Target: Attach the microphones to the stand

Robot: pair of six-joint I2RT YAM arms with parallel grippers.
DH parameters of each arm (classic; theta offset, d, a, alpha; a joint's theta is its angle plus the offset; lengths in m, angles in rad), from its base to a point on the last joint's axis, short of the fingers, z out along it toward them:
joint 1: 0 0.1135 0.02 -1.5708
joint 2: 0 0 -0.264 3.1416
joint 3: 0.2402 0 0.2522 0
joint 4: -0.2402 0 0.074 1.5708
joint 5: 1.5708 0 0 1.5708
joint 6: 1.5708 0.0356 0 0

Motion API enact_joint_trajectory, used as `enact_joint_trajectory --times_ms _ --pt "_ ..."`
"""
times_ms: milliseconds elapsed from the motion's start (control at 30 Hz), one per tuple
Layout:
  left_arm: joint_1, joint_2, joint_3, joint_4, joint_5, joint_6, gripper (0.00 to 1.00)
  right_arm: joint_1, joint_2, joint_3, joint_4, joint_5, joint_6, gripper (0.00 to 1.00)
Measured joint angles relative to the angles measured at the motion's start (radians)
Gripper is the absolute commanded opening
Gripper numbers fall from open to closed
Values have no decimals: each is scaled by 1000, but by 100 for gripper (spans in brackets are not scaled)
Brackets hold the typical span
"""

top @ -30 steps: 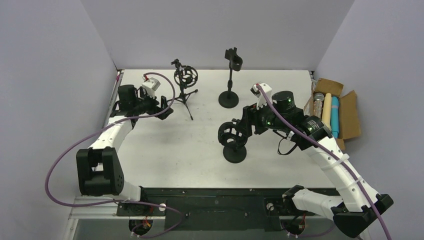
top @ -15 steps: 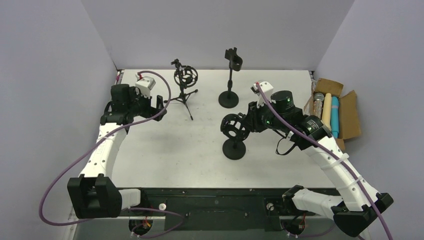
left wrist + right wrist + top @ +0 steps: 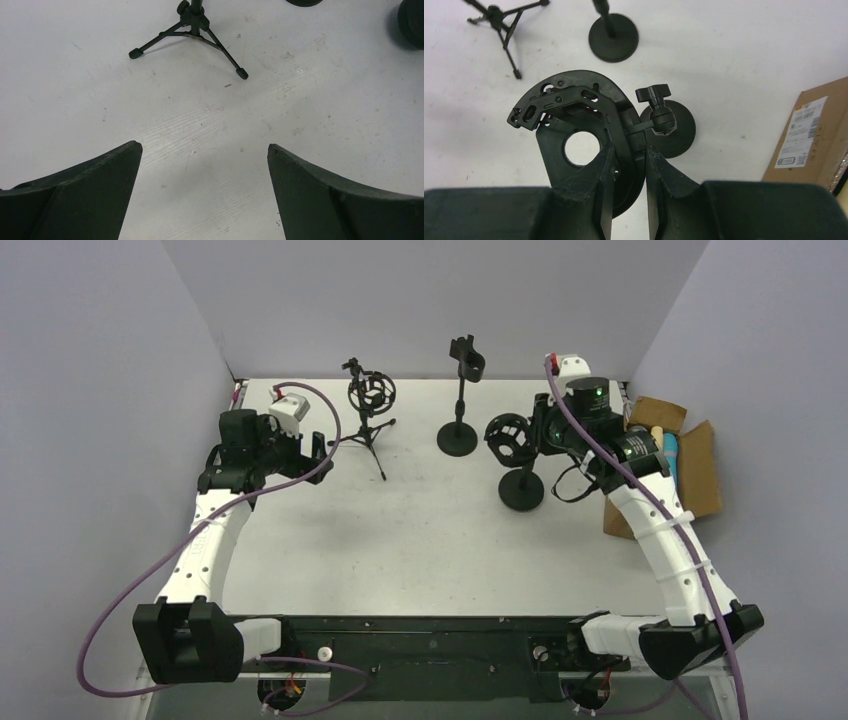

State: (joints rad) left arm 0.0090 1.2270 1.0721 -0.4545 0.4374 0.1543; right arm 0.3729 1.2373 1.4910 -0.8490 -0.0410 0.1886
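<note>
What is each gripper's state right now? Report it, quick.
Left gripper: open, holding nothing.
Right gripper: closed on the shock-mount stand.

White table (image 3: 400, 540) under black stands (image 3: 458, 438)

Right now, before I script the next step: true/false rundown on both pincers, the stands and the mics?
1. The right pincer is clamped on the shock mount of a round-base stand. True.
2. The left pincer holds a microphone. False: it is wide open and empty, over bare table.
3. The microphones lie in the cardboard box at the table's right edge. True.
4. A microphone already sits in the tripod stand. False: its mount is empty.
</note>
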Motion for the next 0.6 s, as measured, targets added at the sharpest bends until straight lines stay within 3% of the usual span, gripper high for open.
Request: enact_joint_trajectory --times_ms 600 --pt "0 -1 -29 -16 12 37 96 -182 341 218 180 55 10 0"
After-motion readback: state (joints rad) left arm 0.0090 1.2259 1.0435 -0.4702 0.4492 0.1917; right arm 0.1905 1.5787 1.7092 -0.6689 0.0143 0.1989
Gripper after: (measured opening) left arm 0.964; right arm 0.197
